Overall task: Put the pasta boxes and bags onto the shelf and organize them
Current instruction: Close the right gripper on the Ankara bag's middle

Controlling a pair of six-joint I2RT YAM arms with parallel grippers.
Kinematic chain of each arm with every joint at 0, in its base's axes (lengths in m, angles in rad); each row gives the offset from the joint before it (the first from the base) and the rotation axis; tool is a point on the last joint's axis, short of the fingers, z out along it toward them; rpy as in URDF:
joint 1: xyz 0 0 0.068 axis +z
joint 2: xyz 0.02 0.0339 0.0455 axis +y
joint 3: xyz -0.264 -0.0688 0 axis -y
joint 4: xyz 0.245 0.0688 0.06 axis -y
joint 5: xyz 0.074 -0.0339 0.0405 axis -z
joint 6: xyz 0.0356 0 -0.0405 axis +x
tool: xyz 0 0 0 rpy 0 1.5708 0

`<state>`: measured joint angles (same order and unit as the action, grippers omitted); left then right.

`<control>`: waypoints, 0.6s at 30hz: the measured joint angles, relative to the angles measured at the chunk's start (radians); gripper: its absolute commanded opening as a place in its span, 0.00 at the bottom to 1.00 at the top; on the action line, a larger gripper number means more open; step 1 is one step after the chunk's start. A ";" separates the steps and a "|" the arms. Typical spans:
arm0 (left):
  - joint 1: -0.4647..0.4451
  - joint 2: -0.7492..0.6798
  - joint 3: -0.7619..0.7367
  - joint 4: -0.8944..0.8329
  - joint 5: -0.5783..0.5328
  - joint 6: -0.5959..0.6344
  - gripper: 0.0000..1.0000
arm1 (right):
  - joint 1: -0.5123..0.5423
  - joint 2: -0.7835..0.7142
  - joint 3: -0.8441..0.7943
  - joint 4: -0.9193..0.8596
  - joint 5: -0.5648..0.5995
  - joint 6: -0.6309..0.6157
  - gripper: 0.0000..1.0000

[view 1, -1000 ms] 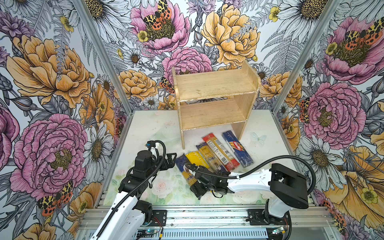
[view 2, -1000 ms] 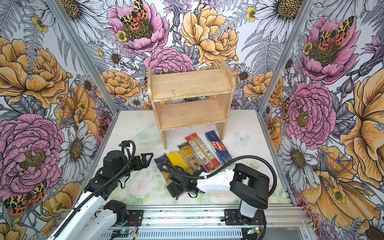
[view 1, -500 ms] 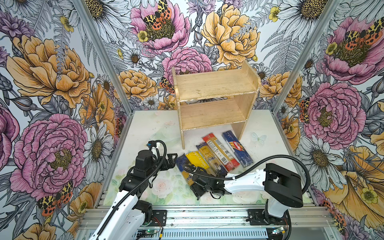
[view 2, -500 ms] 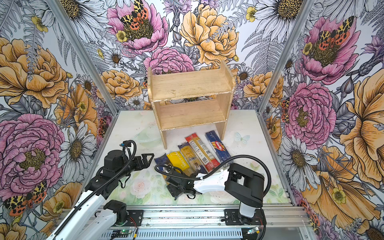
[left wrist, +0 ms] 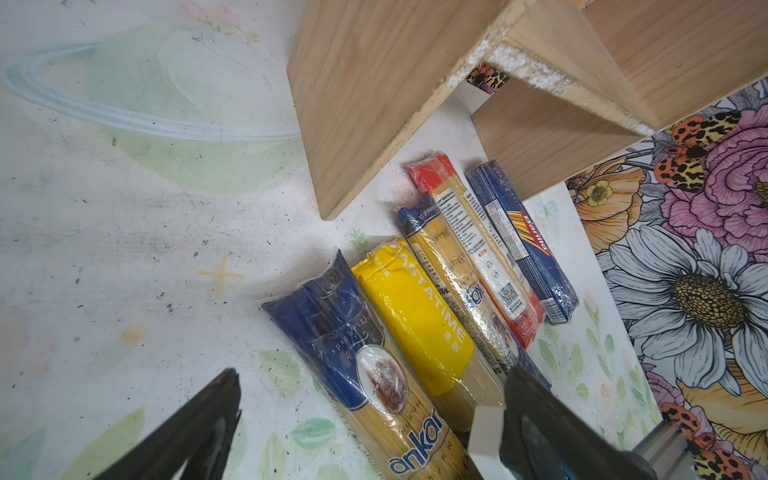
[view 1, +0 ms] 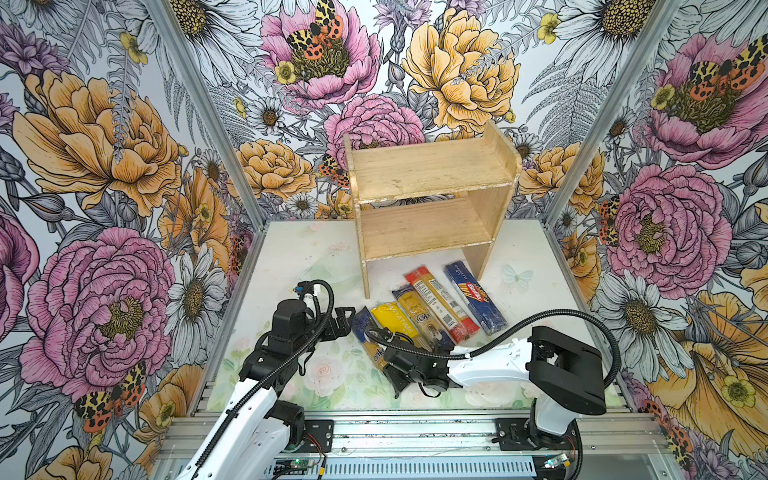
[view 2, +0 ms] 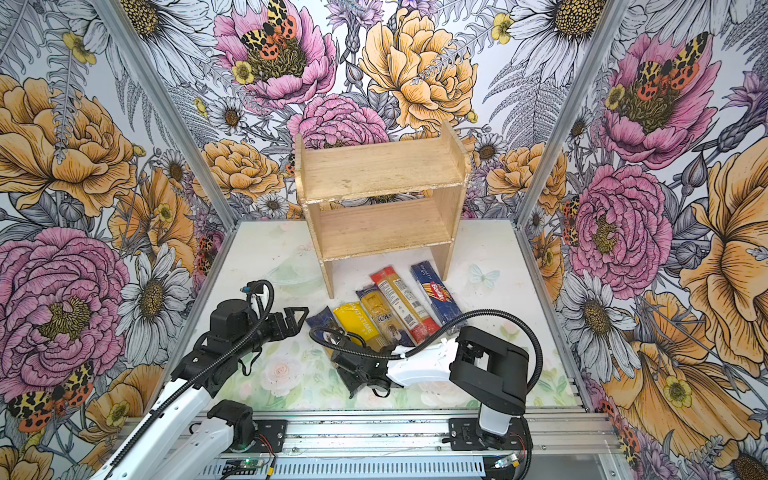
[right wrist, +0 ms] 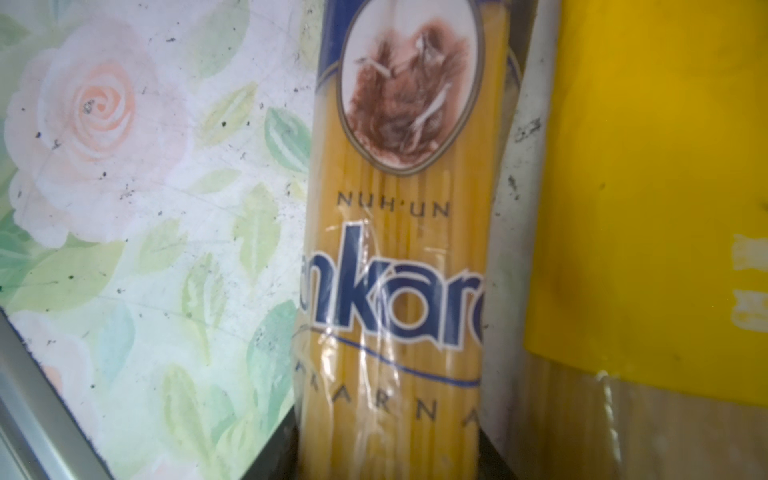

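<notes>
Five long pasta packs lie side by side on the table in front of the wooden shelf (view 1: 428, 170) (view 2: 378, 166) (left wrist: 374, 83), whose two tiers are bare. From left to right they are the blue-ended ankara bag (view 1: 365, 328) (view 2: 320, 322) (left wrist: 357, 353) (right wrist: 399, 249), a yellow-ended bag (view 1: 392, 320) (left wrist: 415, 316) (right wrist: 644, 208), a slimmer blue-ended bag (view 1: 415, 309) (left wrist: 444, 257), a red-ended pack (view 1: 440, 301) (left wrist: 469, 224) and the dark blue Barilla pack (view 1: 473, 295) (left wrist: 519, 232). My right gripper (view 1: 390, 368) (view 2: 345, 365) (right wrist: 390, 457) is low at the ankara bag's near end, its fingers pressed on both sides. My left gripper (view 1: 340, 322) (view 2: 297, 318) (left wrist: 374, 378) hovers open just left of that bag's blue end, holding nothing.
The right arm's black cable (view 1: 561, 316) arcs over the packs' near ends. An aluminium rail (view 1: 395, 424) runs along the table's front edge. Floral walls close in the left, right and back sides. The shelf stands at the back, slightly right of centre.
My right gripper's jaws have closed in around the ankara bag's near end, and its arm has drawn slightly left. The left arm has hardly moved.
</notes>
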<state>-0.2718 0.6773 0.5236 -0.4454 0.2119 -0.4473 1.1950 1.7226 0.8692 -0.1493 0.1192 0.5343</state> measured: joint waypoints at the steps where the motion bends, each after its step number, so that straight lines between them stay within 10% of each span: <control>1: 0.000 0.000 0.000 0.000 0.000 0.000 0.99 | -0.003 -0.008 0.002 -0.001 -0.003 0.005 0.26; 6: 0.000 0.000 0.000 0.000 0.003 0.000 0.99 | -0.019 -0.023 0.004 0.000 -0.028 0.003 0.00; 18: 0.001 0.000 0.000 0.000 0.007 0.000 0.99 | -0.051 -0.030 0.004 -0.005 -0.090 0.004 0.00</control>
<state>-0.2707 0.6773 0.5236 -0.4450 0.2192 -0.4477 1.1442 1.6924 0.8734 -0.1539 0.0292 0.5385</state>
